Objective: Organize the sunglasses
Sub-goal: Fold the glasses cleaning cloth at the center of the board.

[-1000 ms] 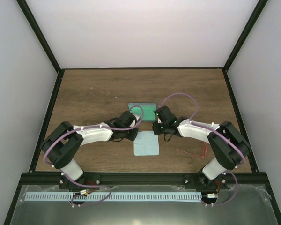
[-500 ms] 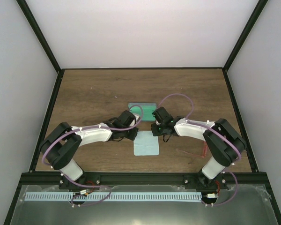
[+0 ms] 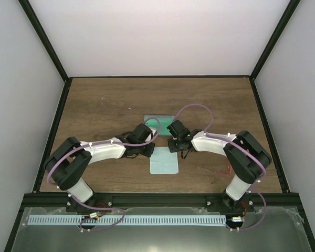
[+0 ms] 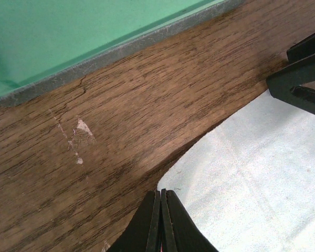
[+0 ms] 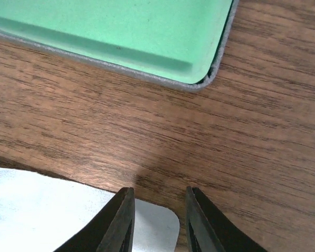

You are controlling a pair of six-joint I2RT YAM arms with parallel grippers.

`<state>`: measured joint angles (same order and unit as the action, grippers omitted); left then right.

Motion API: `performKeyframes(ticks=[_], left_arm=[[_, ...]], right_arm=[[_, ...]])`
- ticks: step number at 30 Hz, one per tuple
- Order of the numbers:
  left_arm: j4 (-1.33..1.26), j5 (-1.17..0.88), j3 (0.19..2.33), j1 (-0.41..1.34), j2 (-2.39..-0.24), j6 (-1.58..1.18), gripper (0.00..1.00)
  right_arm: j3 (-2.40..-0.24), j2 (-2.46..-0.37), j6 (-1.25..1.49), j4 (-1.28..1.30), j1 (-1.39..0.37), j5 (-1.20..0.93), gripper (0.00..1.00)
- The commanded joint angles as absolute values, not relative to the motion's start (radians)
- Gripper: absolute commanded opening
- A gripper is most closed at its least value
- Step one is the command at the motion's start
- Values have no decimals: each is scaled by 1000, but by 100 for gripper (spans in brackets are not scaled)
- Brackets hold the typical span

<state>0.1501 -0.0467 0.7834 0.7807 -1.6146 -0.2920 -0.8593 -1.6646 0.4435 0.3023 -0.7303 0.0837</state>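
1. Since both grippers sit at the far edge of the cloth (image 3: 164, 163), we judge the step in hand to be a two-handed pick-up of that cloth, with the sunglasses (image 3: 220, 170) not yet dealt with.
2. To do it well, we want the right gripper (image 5: 158, 193) to sink lower, so that the rounded corner between its fingers is truly caught before they close. That corner lies flat on the table (image 3: 105, 105), so the tips need to reach the wood.
3. We should raise both corners together and evenly, or the cloth may twist or slip out on one side.
4. The left gripper (image 4: 161, 193) points down at its corner with its fingers pressed together. The cloth's edge runs right into the tips, so it appears to pinch the fabric.
5. The right gripper is parted, with one finger on either side of its corner.
6. The case (image 5: 121, 31) lies just ahead of both grippers, green inside up.
7. The sunglasses rest on the table well behind the right gripper, beside that arm's elbow.
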Motion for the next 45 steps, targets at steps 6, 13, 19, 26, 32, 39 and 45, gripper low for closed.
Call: performKeyframes(ticks=[6,13,19,26,32,39,45], left_arm=[[135,-54,783,785,-1625,-296,4],[137,-51,783,785,-1624,-296,4],[137,-52,785,785,-1628,-296,4],[137,-51,785,784,-1628,-296,4],[138,-52,784,785,-1632,-295,4],[138,-54,787,785,-1634,-295,4],[141,-52,790,785,-1640,-294,4]], right_arm=[[-892,-1676,453,336,-743,117,21],[-896,-1691,450,340,-748,108,7],[-890,-1680,450,338,-750,103,1],[-885,-1658,461,339,-752,133,14],[-882,-1647,459,343,-752,135,17],[-879,-1638,459,355,-757,137,24],[-878,-1637,455,358,-763,130,26]])
